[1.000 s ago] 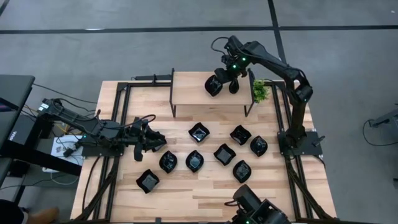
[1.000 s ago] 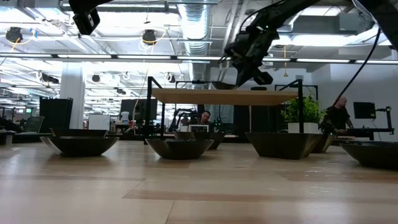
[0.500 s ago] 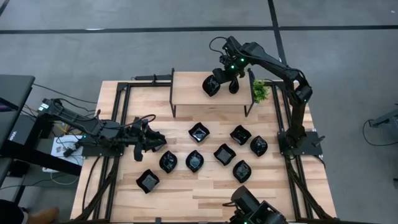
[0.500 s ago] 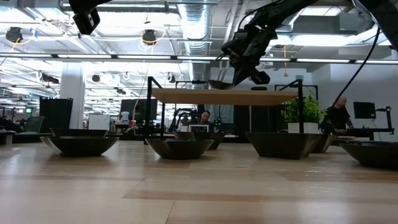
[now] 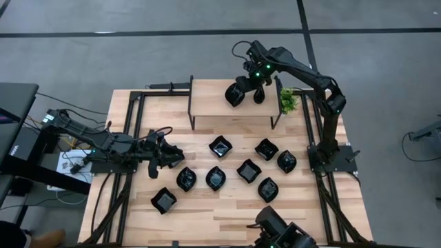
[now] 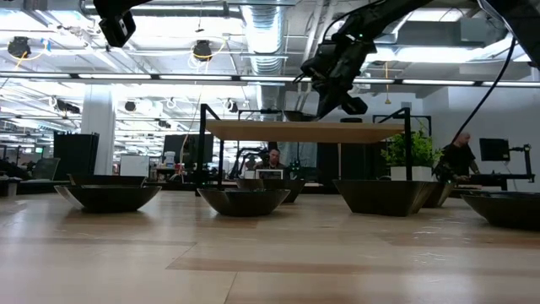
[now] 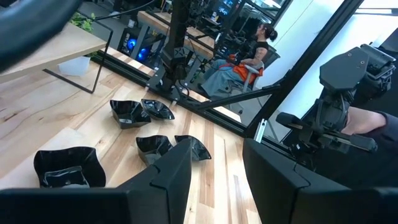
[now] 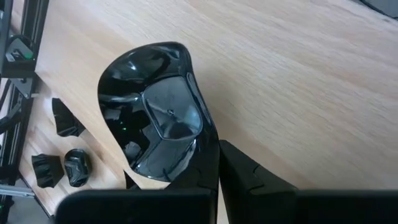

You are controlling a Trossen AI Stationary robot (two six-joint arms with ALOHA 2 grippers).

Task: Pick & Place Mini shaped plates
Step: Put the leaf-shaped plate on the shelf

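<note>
From above, the right gripper point(image 5: 242, 88) hangs over the raised wooden shelf point(image 5: 210, 103) at the back of the table point(image 5: 227, 213), its fingers pinched on the rim of one mini shaped plate point(image 5: 234, 95); a small green plant point(image 5: 287, 101) stands at the shelf's right end; eight more black plates lie on the table in front of the shelf, among them one nearest the shelf point(image 5: 220, 146) and one at the near left point(image 5: 164, 200); the left gripper point(image 5: 168, 153) rests low at the table's left side, fingers spread and holding nothing.

At table height, four dishes are plain across the boards, with edges of more behind; the right gripper point(image 6: 325, 89) hangs just above the shelf point(image 6: 304, 130) with the dark plate under it; a person sits in the room beyond.

Through the left wrist camera, two dark fingers point(image 7: 171, 180) stand apart, and five plates point(image 7: 65, 167) lie on the wood beyond; a seated person shows behind the frame.

Through the right wrist camera, the held plate point(image 8: 158, 112) is gripped at its edge above the shelf top; three dishes lie on the table below.
</note>
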